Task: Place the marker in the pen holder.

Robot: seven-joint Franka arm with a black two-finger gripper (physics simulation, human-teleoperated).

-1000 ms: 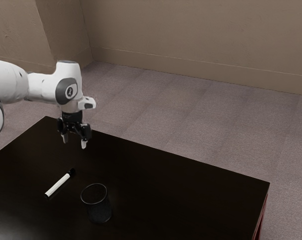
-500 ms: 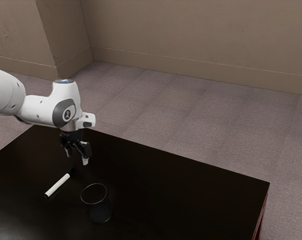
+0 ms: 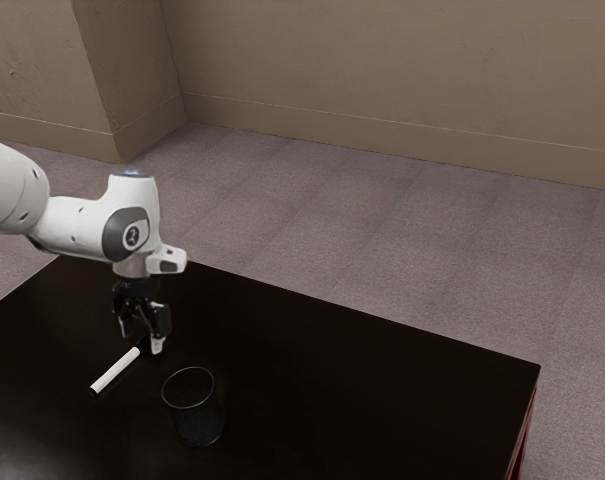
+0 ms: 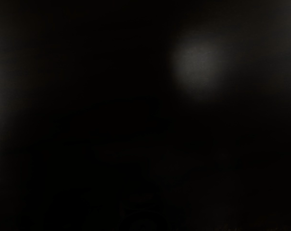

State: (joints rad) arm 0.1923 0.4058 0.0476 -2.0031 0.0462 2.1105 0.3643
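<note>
Reaching step: the open, black 2-finger end effector likely needs aligning over the slim white plastic marker, then closing.

White arm, in from exterior view's left. Thick upper link slopes down toward exterior view's right, then a narrower section runs nearly level into the wrist. Wrist upright: dark grey ring around a round marked cap on its side, bluish glint on top. Small white block juts out below, toward exterior view's right. Black hand body hangs under the wrist. Jaws point down, spread apart, clear gap between; the one toward exterior view's right sits lower in that view. Fingertips pale, linkages above them black.
</note>
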